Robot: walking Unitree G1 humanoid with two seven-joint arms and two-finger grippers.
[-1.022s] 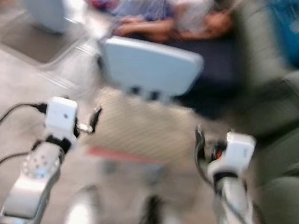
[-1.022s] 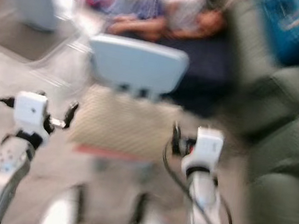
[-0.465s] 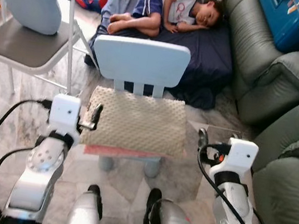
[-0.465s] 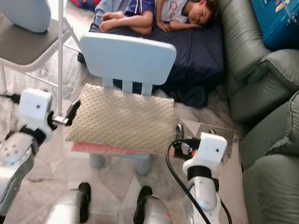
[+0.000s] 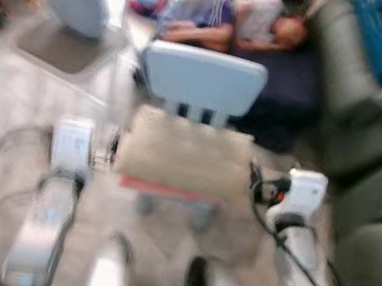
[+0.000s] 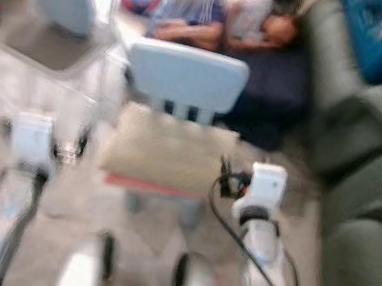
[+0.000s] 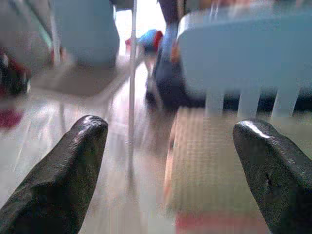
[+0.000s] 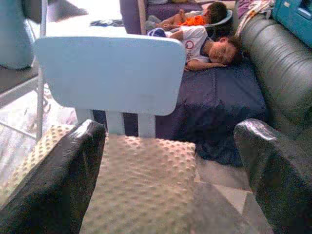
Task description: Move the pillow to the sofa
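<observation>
While the head views smear with motion, I can make out the pillow [image 6: 167, 155] lying flat on the seat of the small blue chair [image 6: 186, 79], dead ahead of me at twelve o'clock, with its long axis running across from nine to three. My left gripper [image 5: 109, 154] sits at the pillow's nine o'clock edge and my right gripper [image 6: 223, 175] at its three o'clock edge, so the pillow lies between them and neither arm is clearly the nearer. In the left wrist view the two black fingers [image 7: 63, 180] stand wide apart with nothing between them, the pillow's end just beyond; in the right wrist view the fingers [image 8: 53, 180] are spread just as wide and hold nothing, looking across the pillow's nubbly top toward the chair back. The sofa [image 6: 374, 214] waits at about three o'clock, and a person [image 8: 204, 44] lies on a dark mattress [image 8: 219, 97] behind the chair. Half a second ago the picture was sharp; now it blurs, and the whole scene has shifted a little, so I judge the camera moved, not the pillow. Both grippers flank the pillow much as they did then.
</observation>
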